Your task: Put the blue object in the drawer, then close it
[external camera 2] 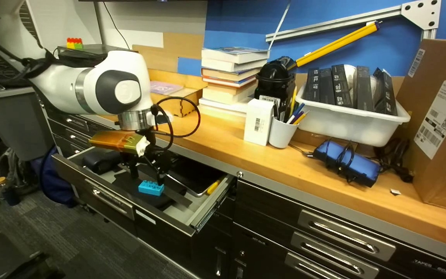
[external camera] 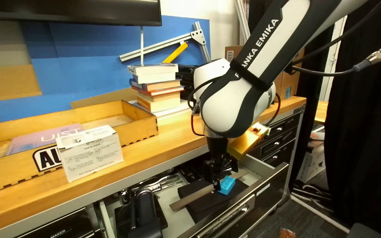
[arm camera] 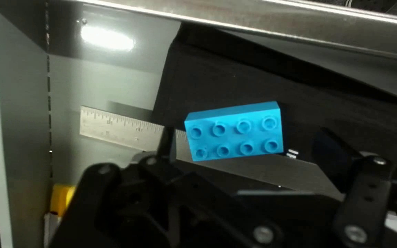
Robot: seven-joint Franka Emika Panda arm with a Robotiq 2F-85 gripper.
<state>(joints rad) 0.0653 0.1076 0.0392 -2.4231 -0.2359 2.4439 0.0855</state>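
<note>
The light-blue brick (external camera: pixel 227 185) lies in the drawer (external camera: pixel 276 178), on a black flat item and across a metal ruler (arm camera: pixel 122 131). It also shows in an exterior view (external camera 2: pixel 151 188) and, studs facing the camera, in the wrist view (arm camera: pixel 234 132). The drawer is pulled out, with its black front and handle visible in an exterior view (external camera 2: pixel 103 195). My gripper (external camera: pixel 223 180) points down into the drawer at the brick. In the wrist view, its open fingers (arm camera: pixel 248 148) stand either side of the brick with a gap at each side. It holds nothing.
A bulky black item (external camera: pixel 146 211) and metal tools (external camera: pixel 164 182) lie in the drawer. On the worktop (external camera: pixel 177 135) are a white box (external camera: pixel 91 153), a wooden tray (external camera: pixel 141 124), stacked books (external camera: pixel 159 89) and a white tub (external camera 2: pixel 354 122). The drawer's side wall (external camera 2: pixel 211 205) stands close to the gripper.
</note>
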